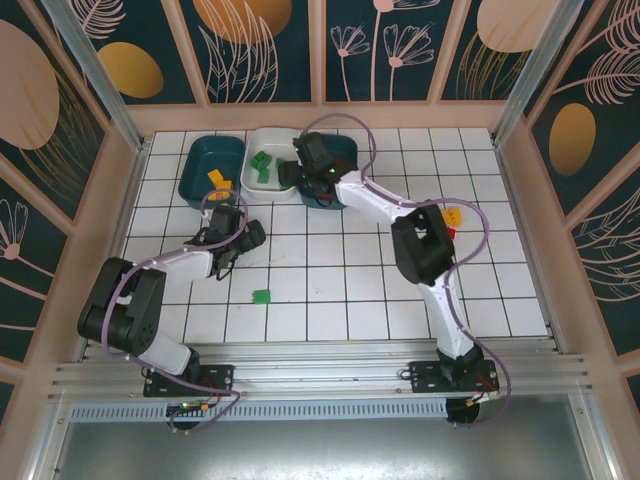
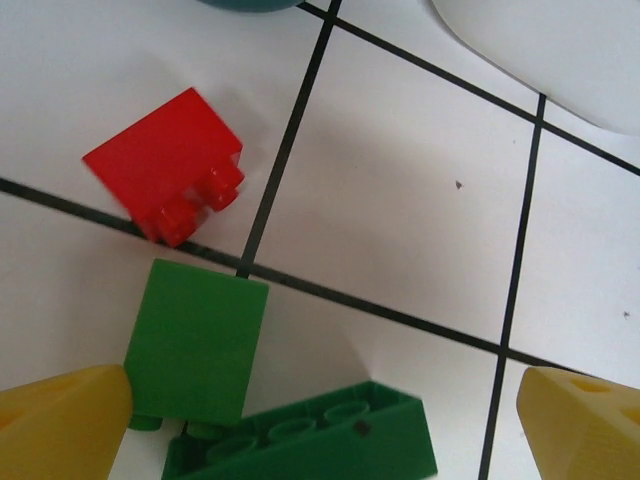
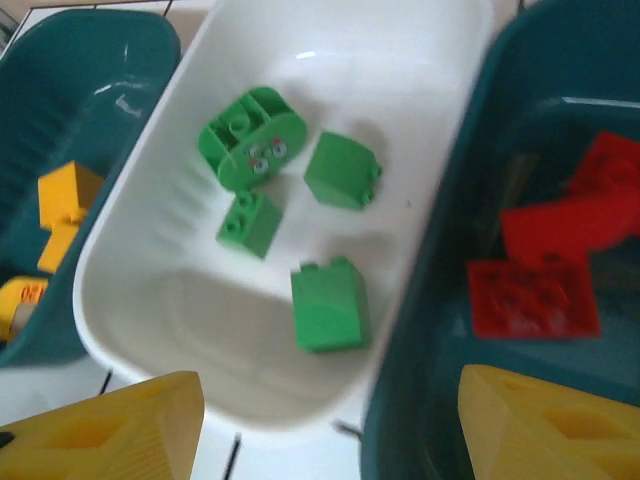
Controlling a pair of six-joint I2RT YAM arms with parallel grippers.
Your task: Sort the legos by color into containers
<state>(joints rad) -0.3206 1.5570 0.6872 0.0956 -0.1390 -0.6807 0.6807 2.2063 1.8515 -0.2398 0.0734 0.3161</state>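
Red legos (image 3: pixel 535 300) in tub (image 3: pixel 440 330) (right wrist)

- White tiled table top (image 1: pixel 340 300), ruled into squares by thin dark lines (they run slantwise in the left wrist view).
- Pale wooden frame (image 1: pixel 320 115) bordering the tiles at the back and sides.
- Dark teal wall panels (image 1: pixel 265 50) drawn with pale leaves, flowers and orange ovals.
- Silver metal rail (image 1: pixel 320 370) along the near edge.
- Slanted metal post (image 1: pixel 97 75) at the back left corner.

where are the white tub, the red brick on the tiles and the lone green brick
white tub (image 3: pixel 190 320), right wrist view, bare inner floor
red brick (image 2: pixel 160 160), left wrist view, smooth face
lone green brick (image 1: pixel 261 296), top external view, its middle
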